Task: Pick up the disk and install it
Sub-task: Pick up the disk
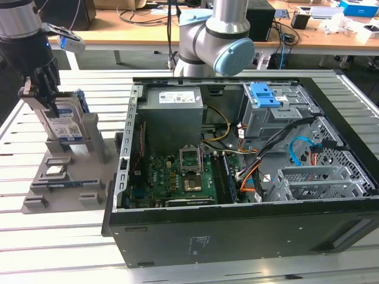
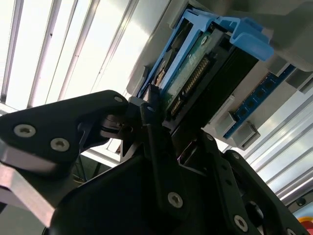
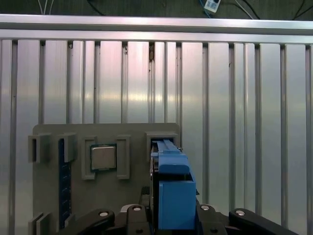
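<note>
Exterior view: bright, even overhead room light, soft shadows only. Slatted desk [image 1: 59, 248] glaring, near white beside computer case [image 1: 237, 236]. Case's outer front wall dark, little detail; case interior sharp. Claw [image 1: 54, 106] black, low detail.

Second wrist view: strong backlight. Desk slats beyond disk [image 2: 195, 83] blown to white. Claw near-silhouette, close to lens, soft.

First wrist view: vertical glare bands, faint pink tint, on desk beyond grey holder [image 3: 127, 129]. Disk's blue frame near lens, slightly blurred.

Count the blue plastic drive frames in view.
2. One is clipped on the disk in the grey holder, exterior view's left; the other frame sits on the drive cage inside the computer case. More may be hidden.
</note>
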